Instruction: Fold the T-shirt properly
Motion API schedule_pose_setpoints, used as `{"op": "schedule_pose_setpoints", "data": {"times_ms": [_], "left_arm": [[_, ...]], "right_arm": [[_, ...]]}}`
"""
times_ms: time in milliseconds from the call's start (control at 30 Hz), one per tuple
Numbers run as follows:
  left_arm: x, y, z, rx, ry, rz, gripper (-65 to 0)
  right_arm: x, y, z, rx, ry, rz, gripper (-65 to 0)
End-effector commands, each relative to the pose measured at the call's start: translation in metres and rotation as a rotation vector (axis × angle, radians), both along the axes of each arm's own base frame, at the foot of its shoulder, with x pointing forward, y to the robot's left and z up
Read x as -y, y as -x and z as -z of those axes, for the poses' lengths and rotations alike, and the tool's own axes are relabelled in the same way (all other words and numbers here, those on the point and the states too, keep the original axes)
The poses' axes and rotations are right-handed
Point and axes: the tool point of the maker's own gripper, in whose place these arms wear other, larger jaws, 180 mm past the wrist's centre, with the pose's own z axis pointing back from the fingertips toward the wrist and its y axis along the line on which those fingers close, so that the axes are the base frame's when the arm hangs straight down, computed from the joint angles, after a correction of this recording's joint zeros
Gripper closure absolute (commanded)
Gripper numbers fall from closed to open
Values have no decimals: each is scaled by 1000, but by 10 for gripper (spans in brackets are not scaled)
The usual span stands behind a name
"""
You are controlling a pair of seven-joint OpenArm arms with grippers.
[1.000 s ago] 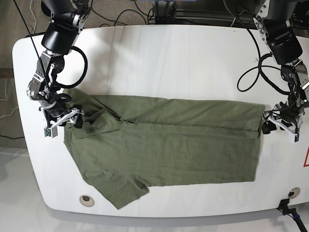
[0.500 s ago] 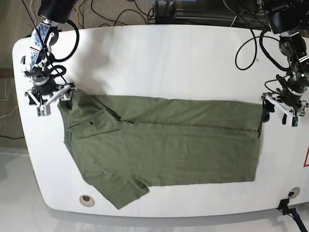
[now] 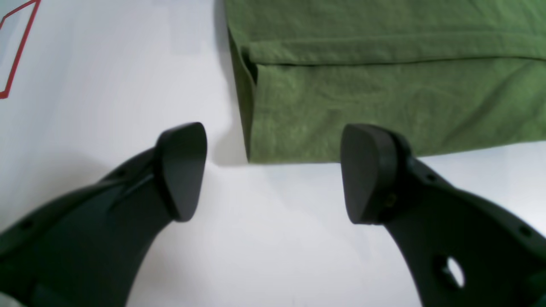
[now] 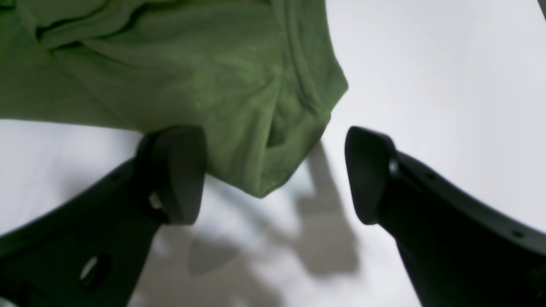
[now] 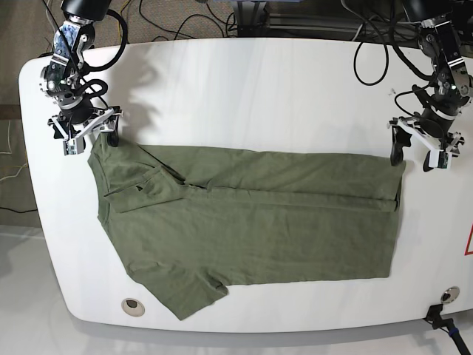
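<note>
Our right gripper [image 4: 273, 175] has its two dark fingers spread wide with nothing between them, and the shoulder corner of the T-shirt [image 5: 244, 222] lies on the table just under and beyond them. Our left gripper [image 3: 273, 170] is likewise spread wide and empty, with the hem corner of the T-shirt flat on the table just ahead of its fingertips [image 3: 181, 170]. A second ago both sets of fingers were already open above the table near these far corners of the T-shirt; they have since risen further and pulled back off the cloth, away from the near edge of the table [image 5: 244, 96]. We judge that a lengthwise fold has just been laid, since the T-shirt now lies as a long band, one sleeve still poking out toward the near edge. Both arms reach in from the far side of the T-shirt, wrists bent downward, one poised beside each end.
</note>
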Motion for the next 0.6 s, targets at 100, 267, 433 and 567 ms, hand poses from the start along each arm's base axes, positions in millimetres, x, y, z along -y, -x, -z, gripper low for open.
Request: {"op": "schedule_pose_setpoints", "data": {"times_ms": [100,267,433,567], "left_arm": [[0,-7,-19,60,-12,13,-461],[0,-6,-20,60,-14,15,-461],[0,-6,-20,60,-14,15,-461],[0,-6,-20,60,-14,15,-461]], "right_arm": [[10,-8,4,31,-25,29,-483],[8,-7,9,38,-40,34,-482],[7,-8,9,40,-43,34,-307],[7,-11,7,46,-43,33,-33]]}}
